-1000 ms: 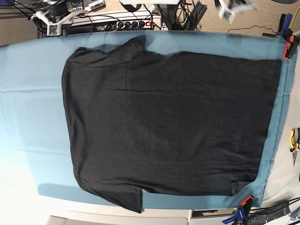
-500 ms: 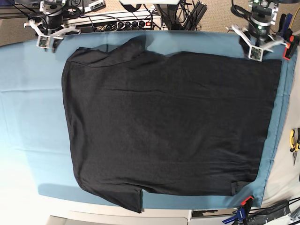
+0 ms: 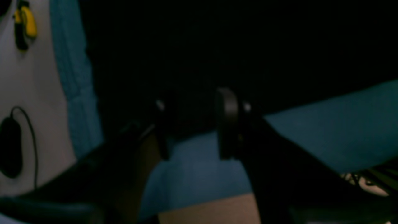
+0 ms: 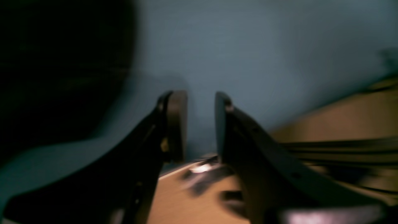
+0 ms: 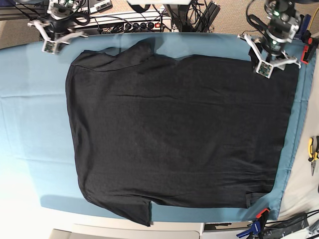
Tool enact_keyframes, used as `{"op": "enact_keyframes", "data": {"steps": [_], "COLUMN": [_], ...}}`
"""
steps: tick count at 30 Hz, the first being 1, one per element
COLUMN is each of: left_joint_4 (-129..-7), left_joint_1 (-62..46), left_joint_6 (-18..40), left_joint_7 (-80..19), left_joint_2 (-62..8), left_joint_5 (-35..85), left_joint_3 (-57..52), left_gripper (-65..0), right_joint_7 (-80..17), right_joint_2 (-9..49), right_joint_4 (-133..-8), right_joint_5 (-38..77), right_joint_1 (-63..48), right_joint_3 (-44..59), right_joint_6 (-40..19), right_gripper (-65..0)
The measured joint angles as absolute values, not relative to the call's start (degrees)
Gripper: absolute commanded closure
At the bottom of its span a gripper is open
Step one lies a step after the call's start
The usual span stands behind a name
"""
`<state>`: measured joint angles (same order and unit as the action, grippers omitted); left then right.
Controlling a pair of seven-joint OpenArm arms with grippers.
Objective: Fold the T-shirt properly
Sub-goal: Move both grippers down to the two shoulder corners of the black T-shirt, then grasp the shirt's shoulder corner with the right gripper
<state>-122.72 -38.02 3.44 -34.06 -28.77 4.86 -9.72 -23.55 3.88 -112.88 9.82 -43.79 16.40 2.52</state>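
Standing parted with nothing between them, jaws of the left gripper (image 3: 199, 124) poised at the side edge of the black T-shirt (image 5: 174, 129), where dark fabric meets the teal table cloth (image 5: 30, 99); likewise parted and empty, jaws of the right gripper (image 4: 200, 124) over bare cloth near the table's far edge, just beside the shirt's shoulder. Lying flat and spread plain side up across most of the cloth, collar end under the right arm, hem end under the left, yellow-handled pliers (image 5: 312, 149) well apart on the white tabletop.
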Motion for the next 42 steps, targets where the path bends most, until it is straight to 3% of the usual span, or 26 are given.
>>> {"op": "enact_keyframes", "data": {"steps": [4, 10, 18, 22, 29, 42], "left_joint_4": [-122.7, -122.7, -122.7, -122.7, -122.6, -122.6], "left_joint_1": [-37.7, -37.9, -37.9, -37.9, -37.9, -37.9], "left_joint_6": [3.5, 3.4, 3.5, 3.5, 5.0, 6.1], "left_joint_7": [-34.1, -34.3, -34.7, -34.9, -34.9, -34.9], "left_joint_2": [-29.6, -29.8, -33.3, -33.5, -33.5, -33.5], "left_joint_5": [5.1, 5.5, 6.1, 7.0, 10.1, 11.7], "left_joint_3": [-9.7, -9.7, -9.7, -9.7, -9.6, -9.6], "left_gripper": [-20.8, -20.8, -20.8, -20.8, -20.8, -20.8], "right_joint_7": [-26.9, -37.9, -40.3, -39.4, -37.5, -38.0], "right_joint_2": [-0.3, -5.8, -8.3, -8.1, -8.1, -8.1], "right_joint_4": [-114.9, -119.9, -130.1, -130.0, -129.7, -105.9], "right_joint_5": [27.0, 50.9, 54.9, 52.4, 51.0, 60.6], "right_joint_1": [-43.0, -42.7, -44.4, -44.4, -41.2, -28.4], "right_joint_3": [16.4, 16.4, 19.6, 23.0, 30.7, 40.0], "right_joint_6": [-15.7, -30.1, -26.9, -22.2, -20.7, -20.4], "right_gripper": [-16.2, -16.2, -16.2, -16.2, -16.2, -16.2]}}
